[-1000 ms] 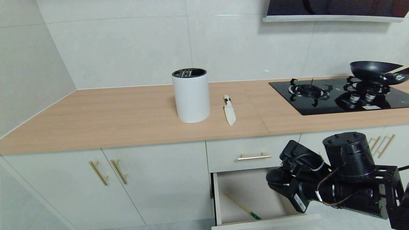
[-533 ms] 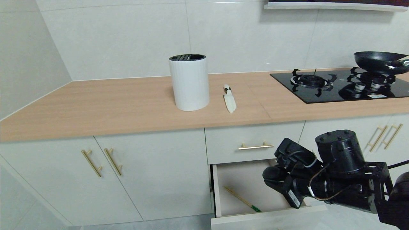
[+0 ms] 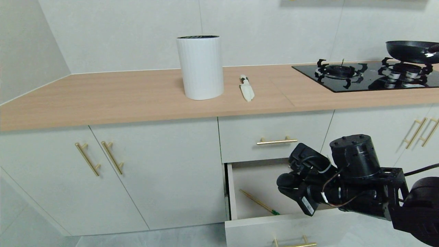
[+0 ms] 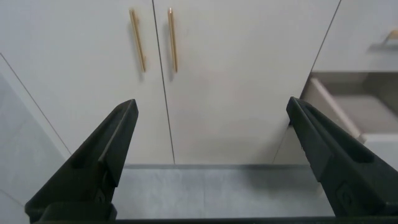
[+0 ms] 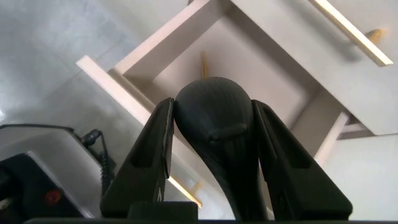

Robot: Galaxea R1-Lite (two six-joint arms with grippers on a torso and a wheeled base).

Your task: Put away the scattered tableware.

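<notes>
The right fingers are clamped narrow on a black rounded utensil. Its domed end sticks out past the tips and its long axis runs back along the fingers. In the head view that end points toward 9 o'clock and hangs over the open drawer, near the drawer's right side.

On the drawer floor, at about 8 o'clock from the tips, lie the chopsticks. They run from 10 o'clock to 4 o'clock, green end at 4 o'clock close to the drawer front. Bare drawer floor lies between them and the utensil. A shut drawer with a brass handle sits just above.

On the bench, at about 11 o'clock, a sheathed knife lies with its long axis 12 to 6. A white holder stands upright at its 9 o'clock, apart from it.

The left fingers are spread wide, holding nothing, facing the cabinet doors.
</notes>
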